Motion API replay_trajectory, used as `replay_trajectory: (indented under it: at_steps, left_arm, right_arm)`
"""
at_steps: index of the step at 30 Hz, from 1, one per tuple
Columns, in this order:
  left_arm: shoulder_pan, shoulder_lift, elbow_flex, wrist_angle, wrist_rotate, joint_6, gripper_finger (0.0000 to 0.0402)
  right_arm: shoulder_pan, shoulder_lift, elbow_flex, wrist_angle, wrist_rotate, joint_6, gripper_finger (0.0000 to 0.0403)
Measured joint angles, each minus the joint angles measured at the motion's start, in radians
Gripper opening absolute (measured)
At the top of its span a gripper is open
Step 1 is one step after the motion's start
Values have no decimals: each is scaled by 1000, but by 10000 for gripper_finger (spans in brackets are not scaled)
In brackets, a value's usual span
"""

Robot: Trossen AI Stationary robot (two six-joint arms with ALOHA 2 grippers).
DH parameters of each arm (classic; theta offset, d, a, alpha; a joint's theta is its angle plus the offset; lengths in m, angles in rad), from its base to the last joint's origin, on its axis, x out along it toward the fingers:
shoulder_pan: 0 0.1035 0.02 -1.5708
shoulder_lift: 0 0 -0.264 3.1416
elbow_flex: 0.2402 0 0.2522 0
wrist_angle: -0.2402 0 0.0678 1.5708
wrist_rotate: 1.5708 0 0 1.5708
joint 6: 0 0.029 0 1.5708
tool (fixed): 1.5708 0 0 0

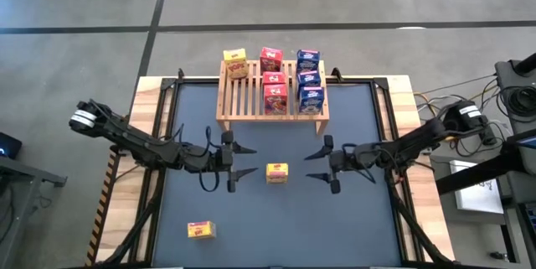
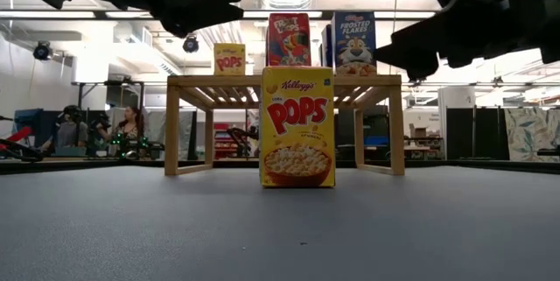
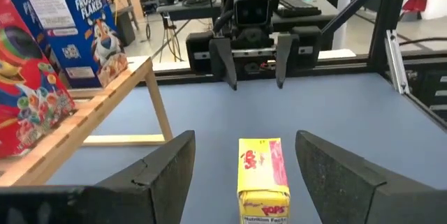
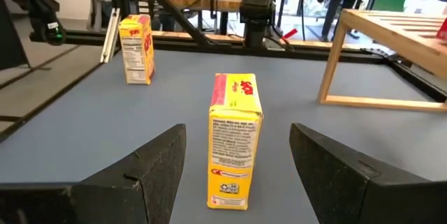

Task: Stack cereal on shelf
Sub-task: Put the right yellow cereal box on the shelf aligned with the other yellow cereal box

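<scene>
nearest the table's front edge a yellow box (image 1: pixel 200 230) stands upright on the dark mat (image 1: pixel 352 227), well apart from everything else; further in, at the middle of the mat, a second yellow pops box (image 1: pixel 277 173) stands upright between the two arms, narrow ends toward each of them; the left gripper (image 1: pixel 244 160) hangs just to its left, fingers spread wide, and the right gripper (image 1: pixel 316 167) just to its right, likewise spread; neither touches the card, and the low view shows both raised above the mat; each wrist view has the box centred in the gap between that arm's own fingers.

beyond the box stands the shelf (image 1: pixel 234 101), its slatted top carrying one yellow box (image 1: pixel 235 64) at the far left, three red boxes (image 1: pixel 274 83) in a row down the middle and three blue boxes (image 1: pixel 309 79) on the right; the left column has room in front of its single yellow.

the step in hand looks like picking up the middle box; only one arm need close on it, probably the right, though the free slats lie on the other side; it should drop to about mid-height, close squarely across the broad faces so the light card neither tips nor twists, then lift straight up before travelling, clearing the shelf's front rail.
</scene>
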Motion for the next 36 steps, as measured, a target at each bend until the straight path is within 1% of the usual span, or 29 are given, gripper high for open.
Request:
replay_trajectory:
  at_steps: [3,10,14,26,29,36]
  left_arm:
    - [1,5,0,3,-9,-22,231]
    - [2,28,0,1,-26,-39,231]
    - [2,35,0,1,-26,-48,231]
    - [2,36,-1,-26,-26,-63,231]
    - [2,36,-1,-27,-26,-65,231]
    - [2,35,-7,-25,-26,-72,231]
  right_arm:
    - [0,45,19,10,23,15,244]
    - [0,204,91,9,26,8,245]
    - [0,261,120,9,26,7,257]
    - [-8,252,130,11,28,19,357]
    - [-8,257,132,12,27,18,365]
    - [-8,273,131,68,26,7,366]
